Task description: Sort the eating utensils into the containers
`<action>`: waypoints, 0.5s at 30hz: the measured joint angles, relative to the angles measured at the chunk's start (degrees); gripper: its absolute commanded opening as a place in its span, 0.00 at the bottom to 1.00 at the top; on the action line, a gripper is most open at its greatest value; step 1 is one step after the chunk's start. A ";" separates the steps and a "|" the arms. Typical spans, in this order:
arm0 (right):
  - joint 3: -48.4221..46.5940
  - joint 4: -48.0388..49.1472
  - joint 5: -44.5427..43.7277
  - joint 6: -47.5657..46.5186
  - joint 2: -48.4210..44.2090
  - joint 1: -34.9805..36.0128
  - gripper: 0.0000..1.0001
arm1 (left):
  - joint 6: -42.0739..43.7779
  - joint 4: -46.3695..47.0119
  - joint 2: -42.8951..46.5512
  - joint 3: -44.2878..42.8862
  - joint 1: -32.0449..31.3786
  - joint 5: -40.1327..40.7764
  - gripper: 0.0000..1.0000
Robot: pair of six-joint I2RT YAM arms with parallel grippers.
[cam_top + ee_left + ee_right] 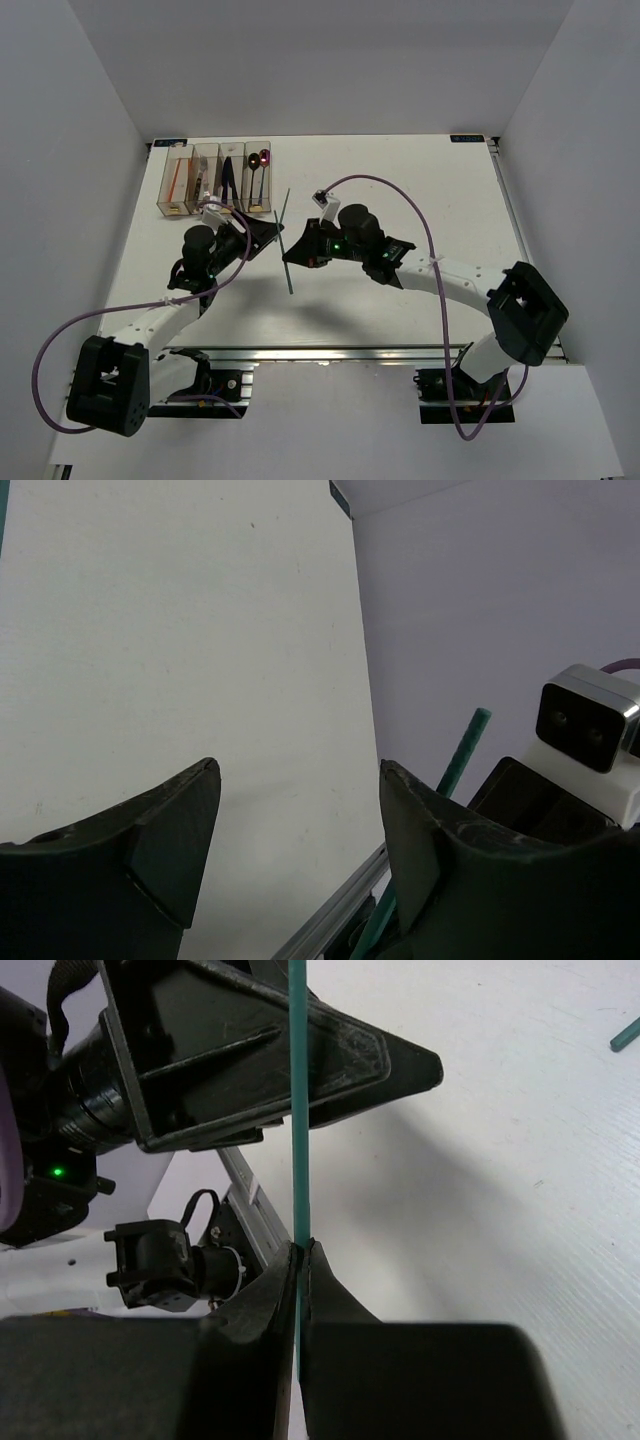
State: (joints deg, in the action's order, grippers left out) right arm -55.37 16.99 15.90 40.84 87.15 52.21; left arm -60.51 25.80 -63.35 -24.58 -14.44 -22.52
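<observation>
My right gripper [292, 250] is shut on a thin green chopstick [288, 205] and holds it above the table; in the right wrist view the stick [298, 1110] runs straight up from between the closed fingertips of the gripper [301, 1250]. My left gripper [268, 231] is open and empty, just left of the stick, which shows behind its right finger [462, 755]. The left gripper [300, 780] has only bare table between its fingers. The four clear containers [215, 178] stand in a row at the back left, holding orange chopsticks, forks, dark knives and black and pink spoons [259, 160].
The tip of a second green chopstick [626, 1034] lies on the table at the top right of the right wrist view. The aluminium rail [330, 352] runs along the near table edge. Purple cables [400, 190] loop over both arms.
</observation>
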 measured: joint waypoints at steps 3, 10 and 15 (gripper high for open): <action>-0.44 0.09 -0.26 1.33 0.37 -0.37 0.00 | -0.28 0.20 0.00 0.17 0.00 0.13 0.79; -0.09 0.61 -1.29 4.31 0.55 -1.53 0.00 | 0.63 -1.86 0.33 0.48 -0.04 1.81 0.86; 0.00 -0.02 -2.38 5.42 0.55 -2.64 0.00 | 1.55 -4.24 2.45 0.48 -0.07 4.63 0.87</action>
State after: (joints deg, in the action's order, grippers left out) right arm -55.37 16.97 13.52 46.26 87.70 49.56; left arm -58.96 21.56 -60.90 -24.10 -14.50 -17.89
